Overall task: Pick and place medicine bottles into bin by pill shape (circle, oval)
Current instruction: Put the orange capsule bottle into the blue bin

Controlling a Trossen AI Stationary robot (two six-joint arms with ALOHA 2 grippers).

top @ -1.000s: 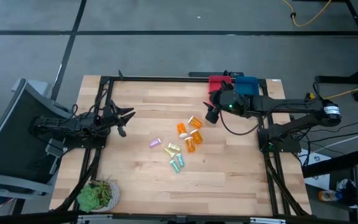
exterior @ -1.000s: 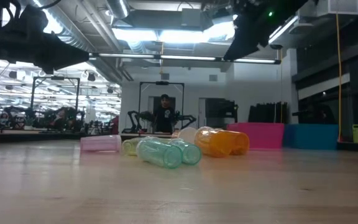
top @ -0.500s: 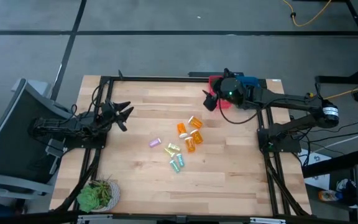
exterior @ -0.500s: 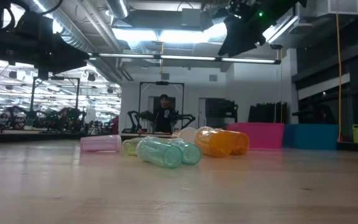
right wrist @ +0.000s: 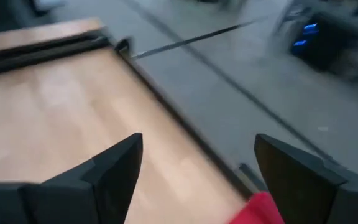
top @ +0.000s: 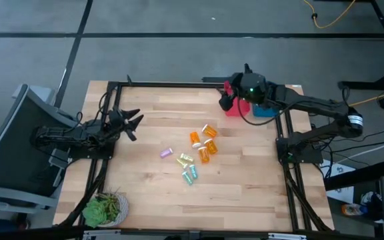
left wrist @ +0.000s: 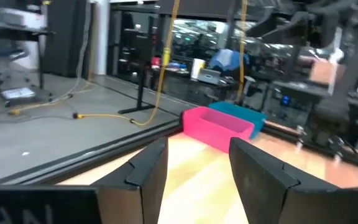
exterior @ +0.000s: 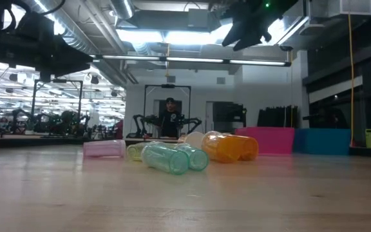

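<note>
Several small medicine bottles (top: 199, 152) lie on their sides in a loose cluster at the table's middle: orange ones (top: 207, 140), a purple one (top: 166, 153), a yellow one (top: 184, 160) and green ones (top: 190, 175). The low view shows the purple (exterior: 105, 149), green (exterior: 166, 158) and orange (exterior: 232, 147) bottles lying on the wood. My right gripper (top: 224, 101) is open and empty, high above the table at the left side of the red bin (top: 236, 108); its wide-spread fingers show in the right wrist view (right wrist: 197, 146). My left gripper (top: 133, 123) is open and empty at the table's left.
A blue bin (top: 267, 108) stands right of the red bin at the far right corner. Both bins show in the left wrist view, pink (left wrist: 216, 127) and teal (left wrist: 244, 115). A green plant (top: 102, 208) stands at the near left corner. A person (exterior: 169, 119) stands far behind the table.
My right gripper has gone from above the table near the orange bottles toward the far edge, to the red bin's left side, and has risen. The bottles have stayed where they were.
</note>
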